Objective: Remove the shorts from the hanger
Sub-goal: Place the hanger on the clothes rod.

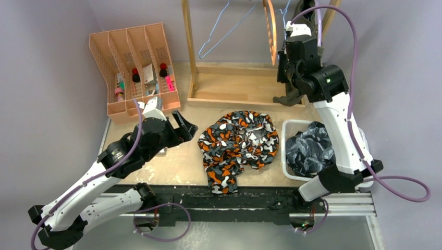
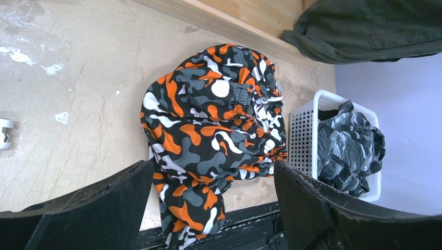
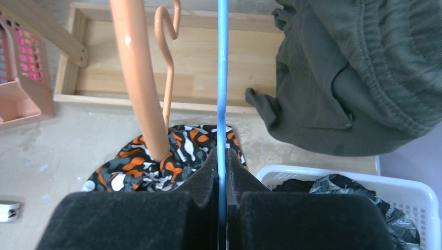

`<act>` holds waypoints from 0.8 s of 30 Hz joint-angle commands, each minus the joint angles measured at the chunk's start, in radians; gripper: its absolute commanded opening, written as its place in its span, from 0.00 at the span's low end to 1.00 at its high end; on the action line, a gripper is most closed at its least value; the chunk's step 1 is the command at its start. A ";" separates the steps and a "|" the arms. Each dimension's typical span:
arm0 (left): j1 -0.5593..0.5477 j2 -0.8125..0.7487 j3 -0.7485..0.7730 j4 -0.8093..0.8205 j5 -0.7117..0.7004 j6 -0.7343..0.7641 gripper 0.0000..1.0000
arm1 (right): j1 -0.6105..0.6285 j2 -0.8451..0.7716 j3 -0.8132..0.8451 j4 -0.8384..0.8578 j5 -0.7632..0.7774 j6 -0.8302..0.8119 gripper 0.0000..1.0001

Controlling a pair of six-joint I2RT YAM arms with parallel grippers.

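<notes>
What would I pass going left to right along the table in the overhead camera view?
First the pink organizer → the left claw, open → the orange camouflage shorts → the white basket holding the dark patterned shorts.

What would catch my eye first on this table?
The orange, white and black camouflage shorts, heaped in the middle of the table. To their right, a white basket holds dark patterned shorts. Behind it, the right arm's fingers pinch a thin blue hanger, with olive shorts hanging beside it.
</notes>
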 commanded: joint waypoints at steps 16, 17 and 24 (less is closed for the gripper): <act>0.003 -0.010 -0.041 0.025 0.034 0.053 0.86 | -0.147 0.098 0.177 0.048 -0.118 -0.190 0.00; 0.002 -0.004 -0.041 0.018 0.034 0.054 0.86 | -0.156 0.103 0.184 0.053 -0.132 -0.198 0.00; 0.003 -0.030 -0.066 0.015 -0.015 0.020 0.87 | -0.203 0.128 0.207 0.070 -0.160 -0.199 0.00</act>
